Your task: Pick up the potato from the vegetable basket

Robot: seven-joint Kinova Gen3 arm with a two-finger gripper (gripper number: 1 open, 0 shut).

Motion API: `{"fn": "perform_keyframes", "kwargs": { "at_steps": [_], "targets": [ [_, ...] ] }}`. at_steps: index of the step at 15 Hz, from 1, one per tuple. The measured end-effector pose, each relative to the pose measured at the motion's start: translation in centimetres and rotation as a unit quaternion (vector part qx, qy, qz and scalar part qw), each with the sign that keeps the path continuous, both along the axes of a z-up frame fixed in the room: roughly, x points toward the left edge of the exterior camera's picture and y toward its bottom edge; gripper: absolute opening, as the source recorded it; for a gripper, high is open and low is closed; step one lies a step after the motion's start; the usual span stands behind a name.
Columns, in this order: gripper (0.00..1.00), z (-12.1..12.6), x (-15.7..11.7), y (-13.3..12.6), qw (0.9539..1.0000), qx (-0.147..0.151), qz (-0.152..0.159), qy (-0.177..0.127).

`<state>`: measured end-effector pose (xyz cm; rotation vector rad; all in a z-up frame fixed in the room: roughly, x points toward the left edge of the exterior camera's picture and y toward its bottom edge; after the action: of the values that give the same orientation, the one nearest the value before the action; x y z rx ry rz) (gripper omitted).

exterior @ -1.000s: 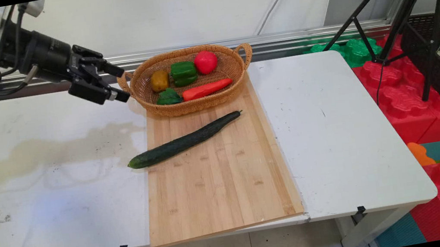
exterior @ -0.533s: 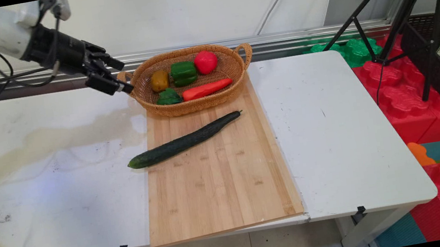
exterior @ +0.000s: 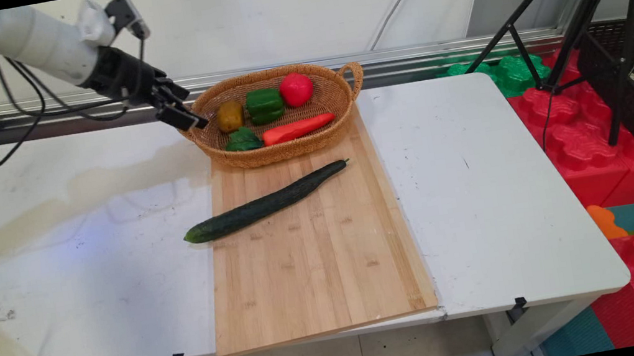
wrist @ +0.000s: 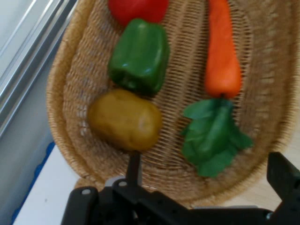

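White table [exterior: 83, 250] carries a bamboo cutting board [exterior: 317, 266] w/ its far end under an oval wicker basket [exterior: 287, 148]; basket sits at the table's far edge, handles at both ends; a long dark-green cucumber [exterior: 264, 206] lies diagonally across the board's far half, its blunt end hanging off the board's left edge onto the table, thin end pointing toward the basket, not touching it; inside the basket: an orange carrot [exterior: 298, 128] w/ green leaves [exterior: 242, 141] along the near side, a green bell pepper [exterior: 265, 105] in the middle, a red tomato [exterior: 296, 89] at the far right, a brownish-yellow potato [exterior: 230, 116] at the left end; black pincer [exterior: 184, 107] hangs over the basket's left rim, right by the left handle, fingers apart and holding nothing; hand view looks down into the basket, potato [wrist: 125, 120] closest to the pincer [wrist: 206, 187], pepper [wrist: 139, 56] just beyond it, carrot [wrist: 222, 51] and leaves [wrist: 213, 138] to the side.
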<state>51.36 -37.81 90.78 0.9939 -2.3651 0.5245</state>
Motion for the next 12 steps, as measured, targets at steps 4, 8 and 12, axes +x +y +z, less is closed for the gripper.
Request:
{"fn": "perform_keyframes", "kwargs": {
  "at_steps": [4,8,12],
  "targets": [
    [1.0,-1.7,-0.8,-3.0,0.9995,0.002,0.026,-0.018],
    [1.0,-3.2,-1.5,-5.5,0.9986,0.004,0.042,-0.03],
    [1.0,-4.8,-2.4,-7.7,0.9977,0.011,0.055,-0.038]
  ]
}}
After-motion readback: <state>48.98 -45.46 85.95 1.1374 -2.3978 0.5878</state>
